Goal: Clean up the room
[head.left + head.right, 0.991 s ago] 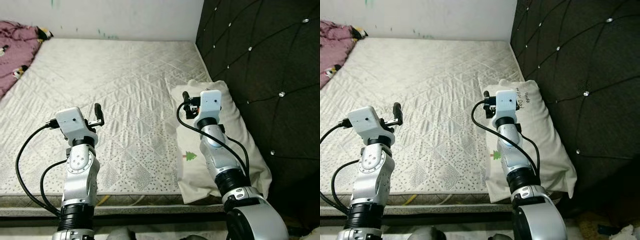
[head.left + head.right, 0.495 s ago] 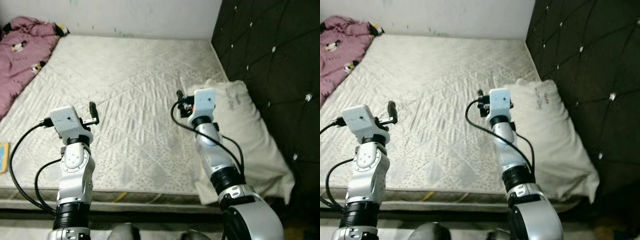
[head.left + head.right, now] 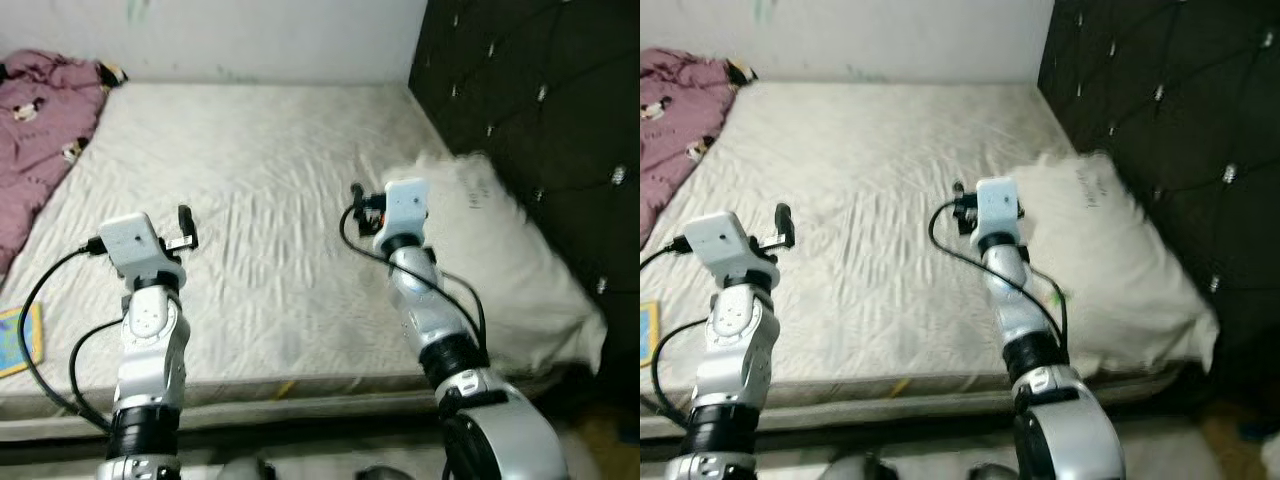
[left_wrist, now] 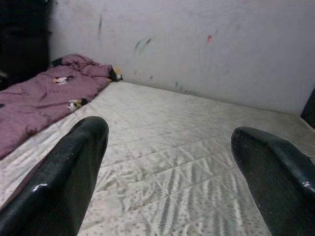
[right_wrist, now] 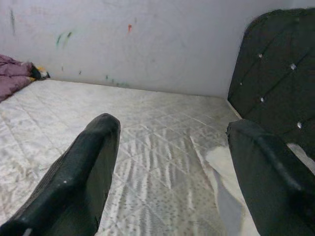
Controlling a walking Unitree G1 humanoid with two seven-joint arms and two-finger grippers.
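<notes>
**Clerk:** Item one, largest: the mattress (image 3: pixel 270 180), bare, quilted, pale, running up to a white wall (image 3: pixel 250 35). Along its right side stands a black tufted headboard (image 3: pixel 530 110).

**Onlooker:** Next down?

**Clerk:** Item two: a purple blanket (image 3: pixel 40 110), crumpled on the far left part of the mattress. Printed with small figures; too small to tell which.

**Onlooker:** It belongs to the tidying, I'd judge.

**Clerk:** Item three: a white pillow (image 3: pixel 510 260), lying against the headboard, its near corner hanging over the mattress edge. Item four: a flat yellow and blue thing (image 3: pixel 18 340) at the near left edge; blurred, perhaps a book.

**Onlooker:** And the arms?

**Clerk:** Item five: left gripper (image 4: pixel 170 172), raised over the near part of the mattress, fingers spread wide apart, nothing between them. Item six: right gripper (image 5: pixel 170 172), raised just beside the pillow, likewise spread and empty.

**Onlooker:** Risks?

**Clerk:** The eye views are smeared, so the whole robot seems to be moving; a reach begun now could miss. The blanket is well apart from the left gripper, and leaning that far may upset balance. Soft cloth can slip from two thin fingers, or drag the flat thing off the edge.
</notes>
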